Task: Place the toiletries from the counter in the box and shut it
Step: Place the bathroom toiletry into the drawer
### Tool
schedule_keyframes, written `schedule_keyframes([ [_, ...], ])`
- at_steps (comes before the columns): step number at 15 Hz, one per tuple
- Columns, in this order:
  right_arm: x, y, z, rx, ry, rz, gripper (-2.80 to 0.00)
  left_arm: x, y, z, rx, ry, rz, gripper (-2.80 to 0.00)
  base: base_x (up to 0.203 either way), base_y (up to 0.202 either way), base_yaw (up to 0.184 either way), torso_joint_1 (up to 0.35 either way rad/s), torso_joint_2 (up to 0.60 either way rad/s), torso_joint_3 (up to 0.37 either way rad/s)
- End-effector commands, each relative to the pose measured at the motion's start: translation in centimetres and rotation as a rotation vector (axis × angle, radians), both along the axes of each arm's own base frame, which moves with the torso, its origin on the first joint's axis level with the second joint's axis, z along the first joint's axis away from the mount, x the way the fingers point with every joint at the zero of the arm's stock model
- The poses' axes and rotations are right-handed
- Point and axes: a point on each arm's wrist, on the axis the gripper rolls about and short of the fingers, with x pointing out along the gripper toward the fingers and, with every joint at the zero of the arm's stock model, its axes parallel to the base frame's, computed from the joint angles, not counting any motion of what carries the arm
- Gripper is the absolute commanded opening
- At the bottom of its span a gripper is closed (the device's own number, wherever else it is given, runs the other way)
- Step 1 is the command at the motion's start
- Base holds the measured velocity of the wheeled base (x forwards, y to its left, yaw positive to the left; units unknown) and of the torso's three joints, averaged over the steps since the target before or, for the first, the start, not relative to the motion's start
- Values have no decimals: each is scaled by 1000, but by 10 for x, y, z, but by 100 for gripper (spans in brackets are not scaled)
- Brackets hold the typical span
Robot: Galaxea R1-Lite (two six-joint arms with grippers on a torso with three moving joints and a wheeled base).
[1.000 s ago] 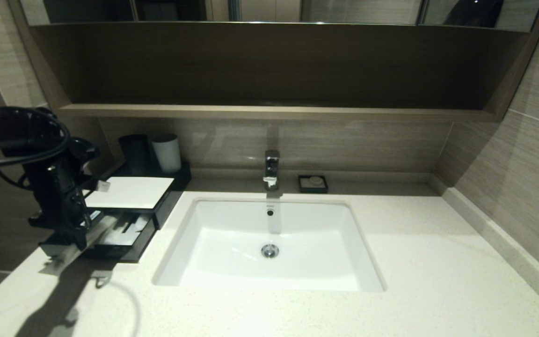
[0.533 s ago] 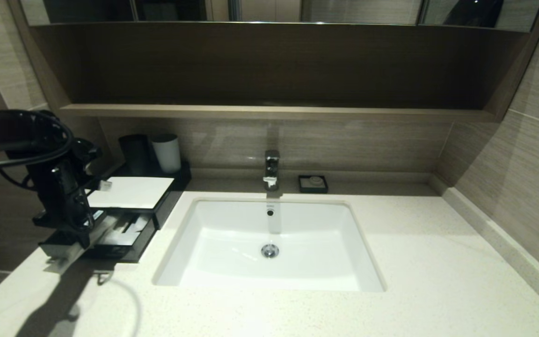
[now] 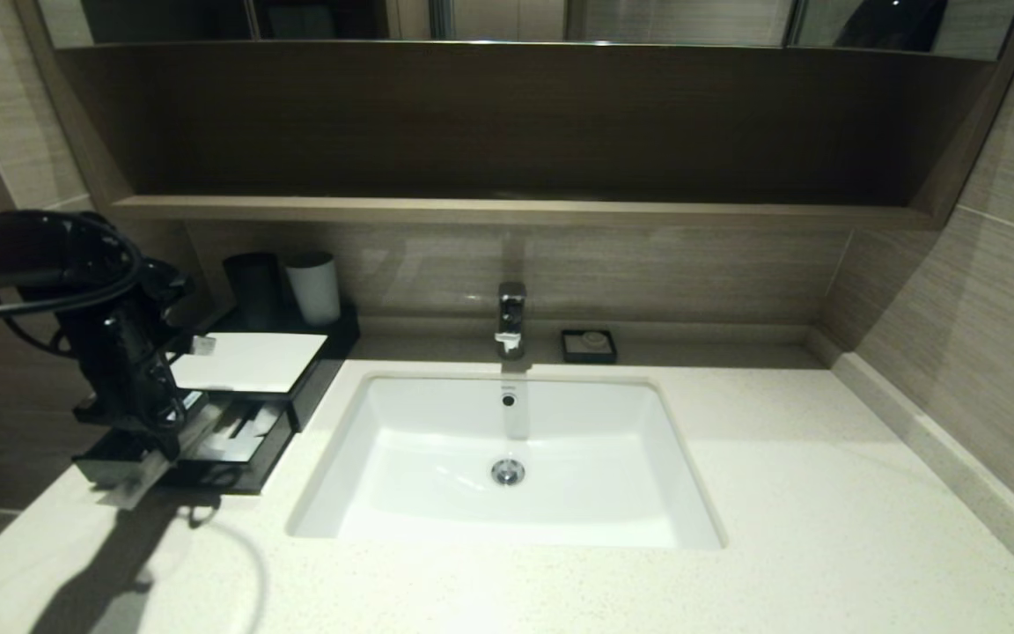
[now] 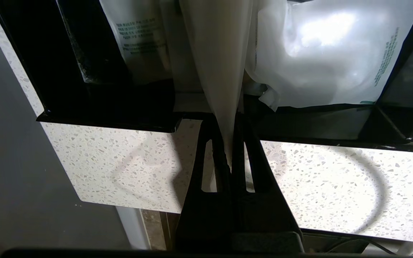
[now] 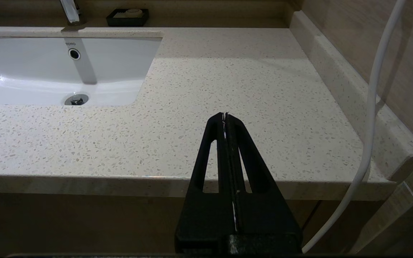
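We are holding a packet [image 4: 218, 71] by its near end in the left gripper [image 4: 229, 157], the jaws pinched flat on the thin wrap, over the open drawer of the box [image 3: 234, 440] at the counter's [image 3: 736, 493] left. It is probably light, limp and slippery (the end is the best hold). The right gripper [image 5: 225, 120] is parked closed and empty.

Overhead light is washing the desk [image 3: 736, 493] and sink [image 3: 437, 493] bright, glaring off a white packet [image 4: 328, 53]; the arm's shadow is falling toward 7 o'clock, straight edges bowing outward.
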Motion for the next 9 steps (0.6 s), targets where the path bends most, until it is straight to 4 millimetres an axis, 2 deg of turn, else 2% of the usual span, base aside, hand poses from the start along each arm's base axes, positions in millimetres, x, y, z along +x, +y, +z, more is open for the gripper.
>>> schedule_keyframes([
  [1,0,0,0,0,1,1,-280,1,0,-1,-3,-4,0,-280,0,0,0,0,0,0],
  [9,0,0,0,0,0,1,-280,11,2,-7,5,-62,12,-280,0,0,0,0,0,0],
])
